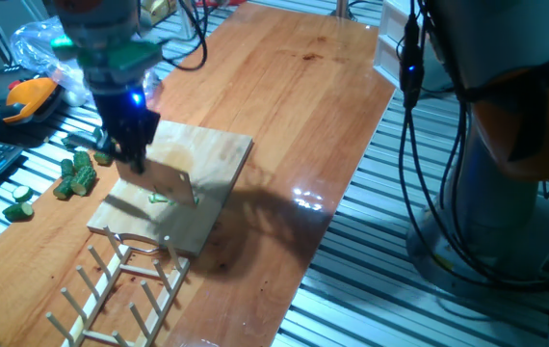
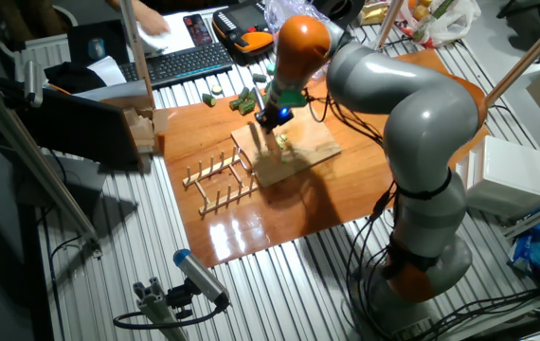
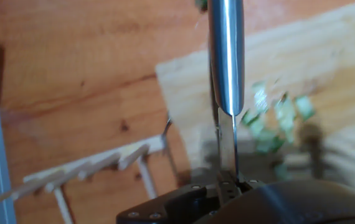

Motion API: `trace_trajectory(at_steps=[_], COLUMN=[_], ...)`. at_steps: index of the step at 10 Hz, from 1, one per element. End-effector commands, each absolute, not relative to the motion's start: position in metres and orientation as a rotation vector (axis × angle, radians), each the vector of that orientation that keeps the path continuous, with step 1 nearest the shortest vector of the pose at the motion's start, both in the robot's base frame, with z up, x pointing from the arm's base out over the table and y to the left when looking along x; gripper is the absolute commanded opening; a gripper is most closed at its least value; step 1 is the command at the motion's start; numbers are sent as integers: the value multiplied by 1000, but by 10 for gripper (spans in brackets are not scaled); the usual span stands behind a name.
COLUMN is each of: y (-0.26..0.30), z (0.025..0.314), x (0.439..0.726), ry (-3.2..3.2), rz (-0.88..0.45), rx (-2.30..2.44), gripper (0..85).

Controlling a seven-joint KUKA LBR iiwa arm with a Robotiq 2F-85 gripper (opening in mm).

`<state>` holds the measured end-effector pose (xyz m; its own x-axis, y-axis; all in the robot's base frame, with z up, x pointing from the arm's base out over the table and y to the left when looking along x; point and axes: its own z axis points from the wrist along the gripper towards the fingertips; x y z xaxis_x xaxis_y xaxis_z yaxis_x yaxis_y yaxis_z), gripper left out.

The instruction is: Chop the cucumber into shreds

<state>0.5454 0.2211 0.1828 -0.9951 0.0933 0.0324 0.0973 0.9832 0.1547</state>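
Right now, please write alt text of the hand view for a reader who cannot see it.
A shiny steel knife blade stands over a pale wooden cutting board, beside small pale-green cucumber shreds. A wooden peg rack lies at lower left on the brown wooden table.

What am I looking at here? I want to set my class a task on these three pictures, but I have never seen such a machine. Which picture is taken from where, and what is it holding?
The big grey and orange machine is a robot arm standing at a wooden table. Two pictures come from cameras fixed at different sides of the table; the third comes from a camera on the arm's hand, looking down along it. The gripper is shut on a knife, seen edge-on in the hand view. Below it lies a pale wooden board with small pale-green cucumber bits. Beside the board lie larger dark-green cucumber chunks and a wooden rack.
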Motion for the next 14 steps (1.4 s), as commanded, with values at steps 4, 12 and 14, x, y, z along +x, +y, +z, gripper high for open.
trace_trajectory(at_steps=[4,12,14], y=[250,249,249], z=[182,182,182], x=[525,526,526], ry=[-3113,-3132,-3149], rz=[-350,-197,55], rx=[-143,-15,209], gripper=[0,0,0])
